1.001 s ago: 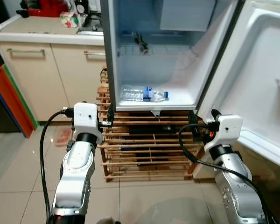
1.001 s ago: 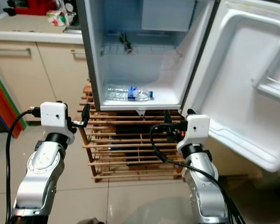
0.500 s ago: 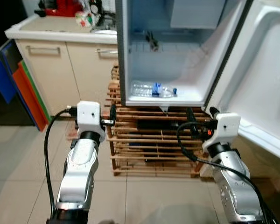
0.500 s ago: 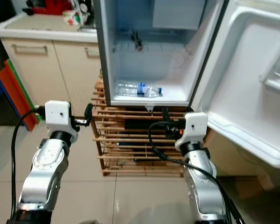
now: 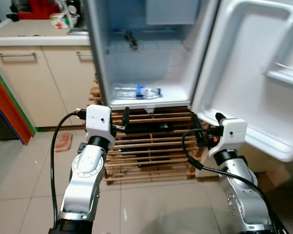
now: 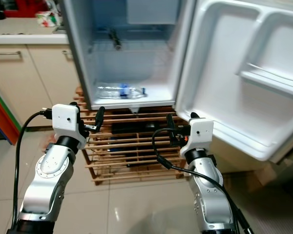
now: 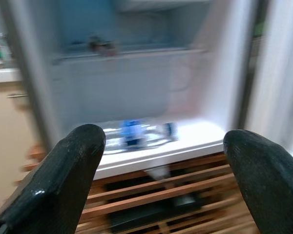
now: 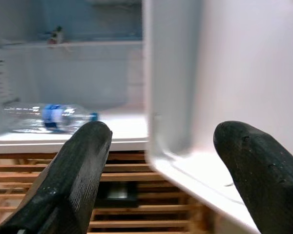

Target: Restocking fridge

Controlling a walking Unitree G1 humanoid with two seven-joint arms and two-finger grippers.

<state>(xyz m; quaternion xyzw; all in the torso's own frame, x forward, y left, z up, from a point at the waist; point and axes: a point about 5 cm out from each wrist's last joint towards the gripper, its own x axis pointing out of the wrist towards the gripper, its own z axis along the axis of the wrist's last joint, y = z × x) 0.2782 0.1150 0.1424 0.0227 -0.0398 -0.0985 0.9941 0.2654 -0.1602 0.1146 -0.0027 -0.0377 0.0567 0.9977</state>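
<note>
A plastic water bottle (image 5: 136, 91) is laid on its side on the open fridge (image 5: 136, 58) floor, while the left gripper (image 7: 161, 161) and right gripper (image 8: 158, 161) are held wide apart and empty before the wooden rack (image 5: 151, 146), presumably awaiting stock.

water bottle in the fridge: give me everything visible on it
The water bottle is clear plastic with a blue label band round its middle and what looks like a blue cap. It lies on its side on the white floor of the open fridge, lengthwise along the front edge, cap end toward the door side. Nothing else touches it; the shelf above holds a small dark item. Both pincers hang below and in front of it, apart from it. Fill level is too blurred to tell.
</note>
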